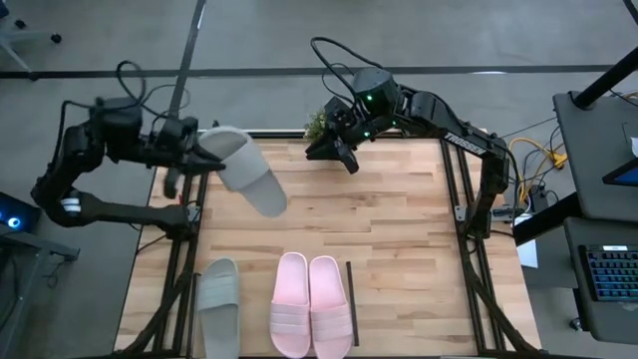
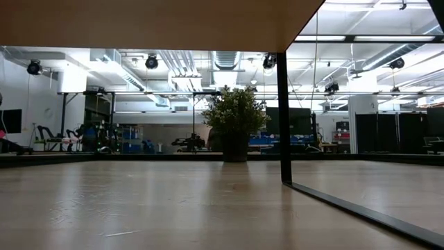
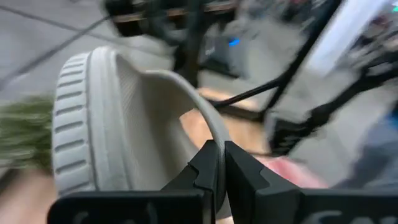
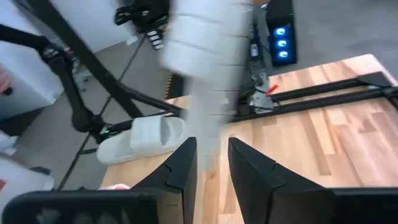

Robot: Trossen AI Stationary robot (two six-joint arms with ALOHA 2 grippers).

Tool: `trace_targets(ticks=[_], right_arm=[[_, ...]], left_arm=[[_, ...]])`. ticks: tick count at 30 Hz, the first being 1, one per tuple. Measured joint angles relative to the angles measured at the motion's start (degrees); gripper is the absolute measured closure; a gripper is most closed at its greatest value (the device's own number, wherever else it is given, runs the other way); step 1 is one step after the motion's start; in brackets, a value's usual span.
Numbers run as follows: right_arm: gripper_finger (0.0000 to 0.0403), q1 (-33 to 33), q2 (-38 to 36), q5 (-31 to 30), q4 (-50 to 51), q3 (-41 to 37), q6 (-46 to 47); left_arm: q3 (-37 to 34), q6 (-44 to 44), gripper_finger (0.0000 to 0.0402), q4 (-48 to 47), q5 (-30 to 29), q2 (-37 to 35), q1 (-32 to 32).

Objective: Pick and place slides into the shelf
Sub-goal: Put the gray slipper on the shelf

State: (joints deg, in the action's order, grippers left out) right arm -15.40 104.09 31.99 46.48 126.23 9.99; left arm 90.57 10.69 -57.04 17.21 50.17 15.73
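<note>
My left gripper (image 1: 195, 152) is over the table's far left corner, shut on a grey-green slide (image 1: 247, 172), which also fills the left wrist view (image 3: 93, 124). A second grey-green slide (image 1: 217, 299) and the pale pink pair (image 1: 292, 304) (image 1: 330, 304) lie on their soles at the near edge, beside a thin black shelf bar (image 1: 351, 289). My right gripper (image 1: 345, 155) hovers open over the far edge near the middle, touching no slide. The low view shows neither gripper. My left gripper pinches the slide's wide strap at its edge (image 3: 208, 127) between the two fingers (image 3: 239, 165). The fingers come about level from the table's left side. The slide looks lifted clear of the wood and reaches from the gripper toward the table's middle.
A small potted plant (image 1: 319, 125) stands at the far edge beside my right gripper. A black upright bar (image 2: 283, 118) and a board overhead show in the low view. Black arm frames (image 1: 469, 199) run along both sides. A blurred pale shape (image 4: 205, 68) stands before the right fingers.
</note>
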Motion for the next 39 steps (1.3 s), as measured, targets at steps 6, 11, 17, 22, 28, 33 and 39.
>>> trace_targets(ticks=[6, 11, 17, 22, 28, 33, 39], right_arm=[[0.0312, -0.02, 0.04, -1.22, 0.00, -0.02, 0.54], [0.0315, 0.00, 0.07, -4.58, 0.00, -0.02, 0.54], [0.0323, -0.01, 0.07, -7.62, 0.00, -0.02, 0.59], [0.0320, 0.00, 0.07, -8.10, 0.00, -0.02, 1.94], [0.0313, 0.00, 0.07, -8.11, 0.00, -0.02, 2.07], [0.0314, 0.00, 0.07, -9.85, 0.00, -0.02, 2.07], [0.0321, -0.04, 0.09, -11.24, 0.00, -0.02, 1.99]], left_arm=[[-6.78, 6.16, 0.0401, -0.99, 5.75, -7.33, -0.05], [-10.32, 7.56, 0.0401, -1.14, 7.13, -9.98, -0.03], [-15.89, 4.64, 0.0401, -4.56, 14.04, -10.31, -0.05], [-20.53, 6.00, 0.0401, 5.22, 17.66, -11.15, 0.02], [-23.75, 9.41, 0.0401, 8.11, 25.08, -11.44, -0.03], [-25.61, 12.58, 0.0401, 11.98, 27.77, -11.71, -0.03], [-29.62, 14.48, 0.0401, 12.17, 30.58, -12.13, 0.02]])
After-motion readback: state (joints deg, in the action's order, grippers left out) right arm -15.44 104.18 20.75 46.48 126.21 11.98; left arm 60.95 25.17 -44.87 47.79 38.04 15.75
